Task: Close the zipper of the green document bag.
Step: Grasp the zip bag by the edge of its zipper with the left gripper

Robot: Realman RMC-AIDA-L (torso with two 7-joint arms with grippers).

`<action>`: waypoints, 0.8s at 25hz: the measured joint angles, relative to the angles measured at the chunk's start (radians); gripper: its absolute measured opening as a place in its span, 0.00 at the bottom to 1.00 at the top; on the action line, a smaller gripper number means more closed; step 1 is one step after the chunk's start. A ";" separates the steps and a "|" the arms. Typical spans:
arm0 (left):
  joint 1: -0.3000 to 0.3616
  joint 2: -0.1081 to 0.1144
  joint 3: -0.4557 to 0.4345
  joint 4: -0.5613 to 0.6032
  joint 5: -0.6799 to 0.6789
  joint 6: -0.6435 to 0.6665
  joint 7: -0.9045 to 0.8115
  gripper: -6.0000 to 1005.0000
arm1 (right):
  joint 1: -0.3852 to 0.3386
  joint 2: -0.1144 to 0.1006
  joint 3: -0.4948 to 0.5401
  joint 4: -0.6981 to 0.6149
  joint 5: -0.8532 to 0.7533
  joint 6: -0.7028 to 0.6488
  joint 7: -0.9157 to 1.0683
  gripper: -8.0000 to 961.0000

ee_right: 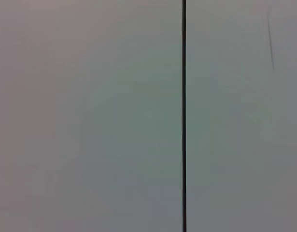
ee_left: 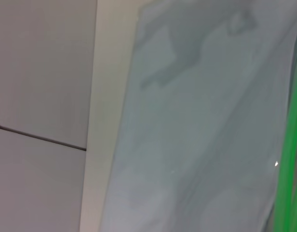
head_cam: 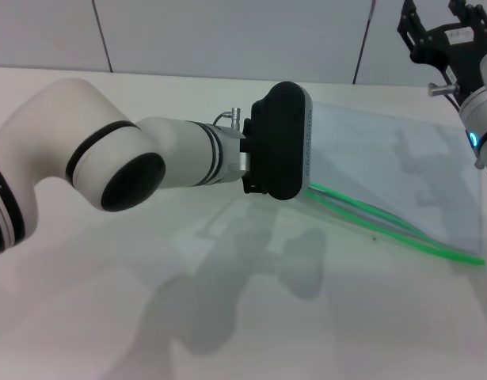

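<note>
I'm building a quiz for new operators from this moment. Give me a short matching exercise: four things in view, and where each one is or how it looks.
Things:
1. green document bag
2. zipper
3. left gripper
4. right gripper

Descriptions:
A. raised at the table's far right corner
B. two green strips lying apart, unzipped
C. flat on the white table, pale and translucent
D. over the bag's left end, its black housing hiding the fingers

Pairs: 1-C, 2-B, 3-D, 4-A

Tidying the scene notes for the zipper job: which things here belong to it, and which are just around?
Belongs to the job:
green document bag
zipper, its two green strips apart
left gripper, over the bag's near corner

Just around:
right gripper, raised at the far right
table
wall
</note>
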 joint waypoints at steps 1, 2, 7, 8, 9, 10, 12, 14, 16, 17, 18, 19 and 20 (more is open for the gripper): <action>0.000 0.000 0.000 -0.001 0.000 0.002 0.000 0.60 | 0.000 0.000 0.000 0.000 0.000 0.000 0.000 0.74; -0.001 0.000 0.000 -0.004 0.000 0.004 0.000 0.60 | 0.000 0.000 0.000 0.000 0.000 0.000 0.000 0.74; -0.005 -0.001 0.000 -0.012 -0.001 0.008 0.000 0.60 | 0.000 0.000 -0.001 0.000 0.000 -0.002 0.000 0.74; -0.005 -0.001 0.001 -0.012 -0.001 0.009 0.000 0.60 | 0.000 0.000 -0.001 -0.001 0.000 -0.002 0.000 0.74; -0.006 -0.001 0.000 -0.012 -0.002 0.012 0.000 0.60 | 0.000 0.000 -0.001 -0.001 0.000 -0.002 0.000 0.74; -0.006 -0.001 0.000 -0.012 -0.005 0.017 0.000 0.60 | 0.000 0.000 -0.002 -0.001 0.000 -0.002 0.000 0.74; -0.007 -0.001 0.000 -0.012 -0.010 0.026 0.000 0.54 | 0.000 0.000 -0.002 -0.001 0.000 -0.002 0.000 0.74; -0.008 -0.001 0.001 -0.012 -0.013 0.034 0.000 0.48 | 0.000 0.000 -0.002 -0.002 0.000 -0.002 0.000 0.74; -0.009 -0.001 0.003 -0.012 -0.013 0.034 0.000 0.47 | 0.000 0.000 -0.002 -0.002 0.000 -0.002 0.000 0.74; -0.010 -0.001 0.006 -0.012 -0.013 0.034 0.000 0.47 | 0.000 0.000 -0.002 -0.003 0.000 -0.002 0.000 0.74; -0.011 -0.001 0.007 -0.012 -0.013 0.035 0.000 0.46 | 0.000 0.000 -0.002 -0.004 0.000 -0.002 0.000 0.74; -0.015 -0.001 0.012 -0.016 -0.013 0.035 0.000 0.46 | 0.000 0.000 0.000 -0.006 0.000 -0.002 0.000 0.74; -0.020 -0.001 0.016 -0.024 -0.015 0.038 0.000 0.46 | 0.000 0.000 0.000 -0.006 0.000 -0.002 0.000 0.74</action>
